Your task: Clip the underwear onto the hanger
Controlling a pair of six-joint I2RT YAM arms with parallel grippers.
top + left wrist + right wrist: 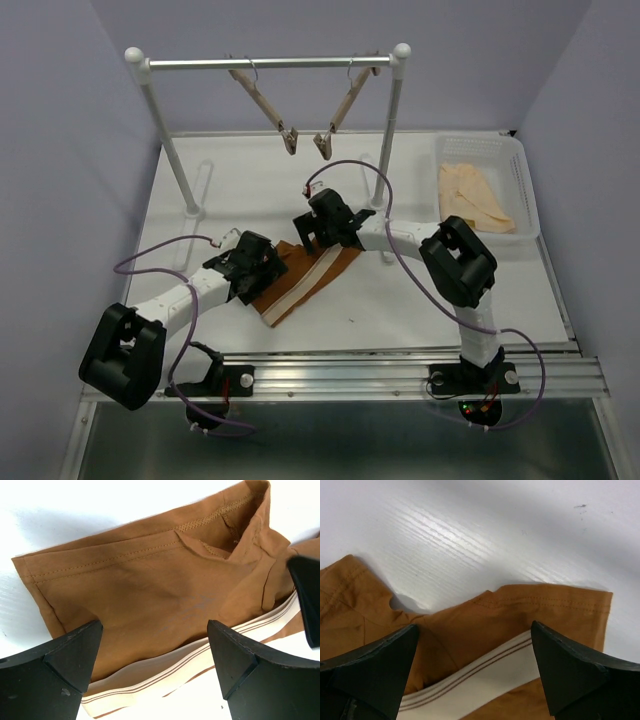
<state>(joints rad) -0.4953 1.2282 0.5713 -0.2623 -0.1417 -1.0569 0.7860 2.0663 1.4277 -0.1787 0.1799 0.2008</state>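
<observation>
The rust-orange underwear (pixel 305 280) lies flat on the white table, its tan striped waistband (pixel 165 672) facing the near side. My left gripper (pixel 262 270) hovers open over its left end, jaws wide apart above the waistband (pixel 155 630). My right gripper (pixel 315 235) stands open over the garment's right end (pixel 475 635), with the waistband (pixel 485 675) between its fingers and nothing gripped. Two light-wood hangers (pixel 265 100) (pixel 345 100) hang tilted from the rail at the back, far from both grippers. I cannot tell which one is the task's hanger.
A metal rail (pixel 270 63) on two white posts spans the back of the table. A white basket (pixel 525 190) at the right holds a pale peach garment (pixel 475 195). A black finger of the right gripper (pixel 307 595) shows at the left wrist view's right edge.
</observation>
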